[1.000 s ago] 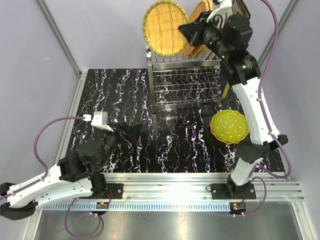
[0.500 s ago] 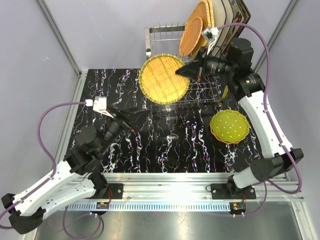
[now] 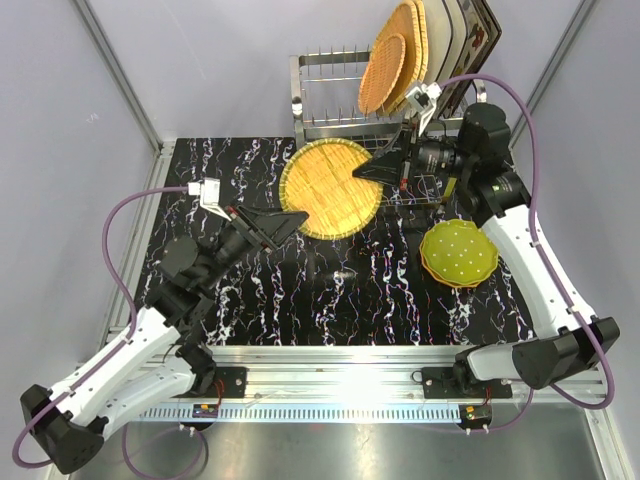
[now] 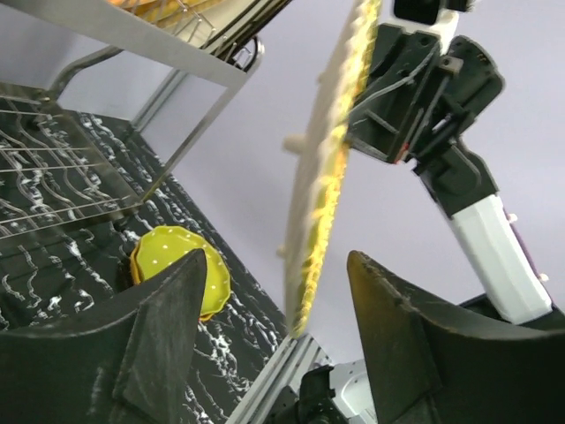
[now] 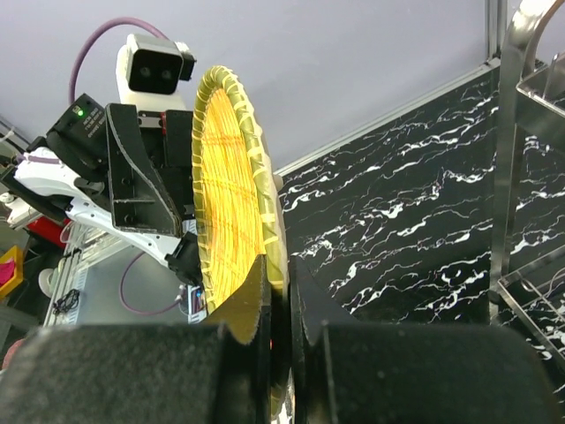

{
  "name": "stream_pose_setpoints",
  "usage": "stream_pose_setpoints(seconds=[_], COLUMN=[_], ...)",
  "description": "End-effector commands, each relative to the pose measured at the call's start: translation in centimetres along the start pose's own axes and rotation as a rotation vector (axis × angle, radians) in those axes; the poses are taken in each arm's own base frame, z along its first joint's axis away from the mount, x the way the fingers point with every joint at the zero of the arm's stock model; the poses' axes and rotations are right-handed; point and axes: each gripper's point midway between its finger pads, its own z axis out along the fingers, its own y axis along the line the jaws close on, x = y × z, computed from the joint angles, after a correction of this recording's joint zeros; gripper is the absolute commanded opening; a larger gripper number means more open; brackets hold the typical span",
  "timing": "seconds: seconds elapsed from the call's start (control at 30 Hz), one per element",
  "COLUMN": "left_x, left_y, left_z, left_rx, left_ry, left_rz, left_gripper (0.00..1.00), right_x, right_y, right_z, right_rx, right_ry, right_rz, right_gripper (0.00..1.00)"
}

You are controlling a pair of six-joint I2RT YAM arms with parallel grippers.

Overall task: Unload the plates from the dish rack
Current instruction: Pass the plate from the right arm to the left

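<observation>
Top view. The right gripper (image 3: 366, 172) is clamped on the rim of a round yellow-orange woven plate (image 3: 328, 190), gripping it at about the plate's 3 o'clock and holding it above the black white-veined table (image 3: 240, 180), just in front of the shiny steel wire dish rack (image 3: 298, 95) at the table's 12 o'clock. The left gripper (image 3: 296, 221) meets the same plate at its 7 o'clock. Its fingers (image 4: 168, 336) stand apart, with the rim between them. Orange woven plates (image 3: 386, 68) and cream square plates (image 3: 441, 28) lean upright in the rack's top tier. A lime-green dotted plate (image 3: 458, 253) lies flat at the table's 3 o'clock.
</observation>
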Motion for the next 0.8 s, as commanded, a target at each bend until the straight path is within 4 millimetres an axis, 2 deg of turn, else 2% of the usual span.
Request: stream_pose_setpoints(seconds=[0.0,0.53,0.63,0.77], left_x=[-0.4,0.5,0.6,0.7], left_y=[-2.2,-0.4,-0.3,0.2], left_z=[0.1,0.8,0.9,1.2], left_rx=[0.12,0.095,0.098,0.092], left_ry=[0.002,0.04,0.046,0.055], left_rz=[-0.026,-0.038,-0.035,-0.035], left_gripper=[0.63,0.45,0.37,0.22], right_x=[-1.3,0.1,0.3,0.6], right_y=[2.0,1.4,1.3,1.2], right_z=[-0.4,-0.2,-0.2,-0.2], right_rx=[-0.056,-0.071,-0.071,-0.07], right_ry=[-0.04,-0.022,-0.019,-0.016], right_rz=[-0.064,-0.026,-0.017,-0.01], right_gripper=[0.0,0.0,0.0,0.0])
